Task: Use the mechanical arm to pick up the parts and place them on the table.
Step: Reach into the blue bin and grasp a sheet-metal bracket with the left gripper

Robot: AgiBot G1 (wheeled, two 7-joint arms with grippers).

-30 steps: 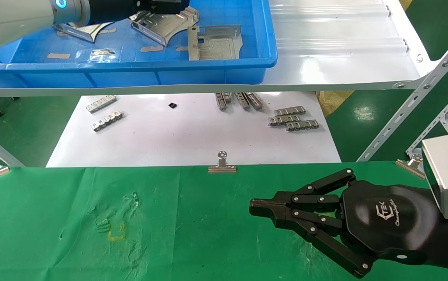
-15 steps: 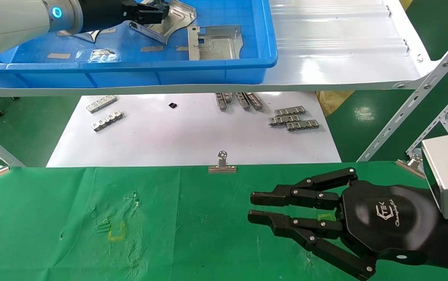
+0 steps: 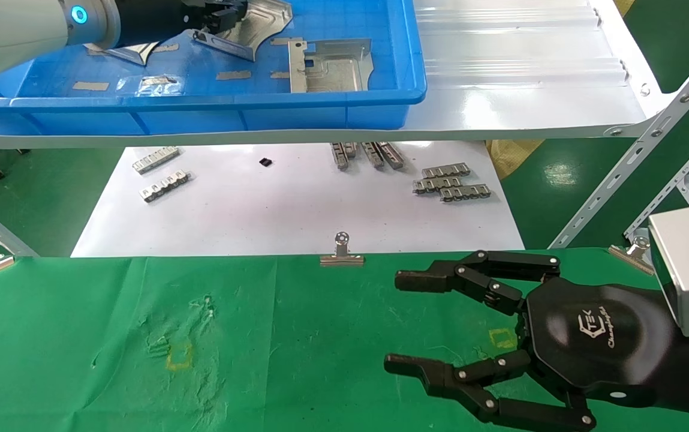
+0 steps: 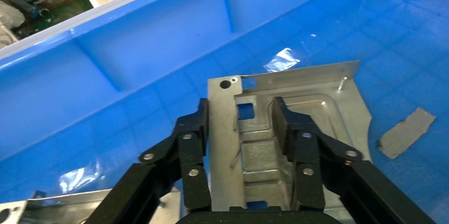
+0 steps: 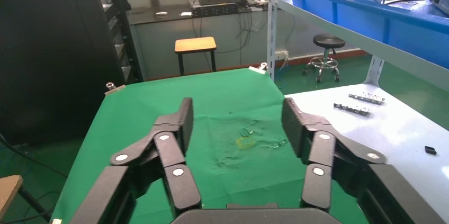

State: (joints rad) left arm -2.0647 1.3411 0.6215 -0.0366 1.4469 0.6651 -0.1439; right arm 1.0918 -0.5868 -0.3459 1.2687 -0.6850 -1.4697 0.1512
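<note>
My left gripper (image 3: 224, 15) (image 4: 241, 121) is inside the blue bin (image 3: 200, 102) on the shelf. It is closing on a shiny silver part (image 3: 257, 24) (image 4: 317, 102), one finger against the part's raised side flange and the other in its stamped recess. A second part (image 3: 329, 63) lies flat in the bin to the right. A third part (image 3: 131, 53) shows partly under the left arm. My right gripper (image 3: 392, 321) (image 5: 238, 121) hovers over the right side of the green table (image 3: 80, 330) (image 5: 222, 91), open, with nothing between its fingers.
Below the glossy white shelf (image 3: 530, 90) lies a white board (image 3: 296, 210) with several small grey toothed strips (image 3: 452, 183). Binder clips (image 3: 341, 252) edge the table. Slotted shelf legs (image 3: 650, 156) slant at the right. Yellow square marks (image 3: 179, 357) sit on the cloth.
The right gripper has gone from shut to partly open, staying in place. The left gripper has moved left in the bin, and the part it is closing on has shifted a little.
</note>
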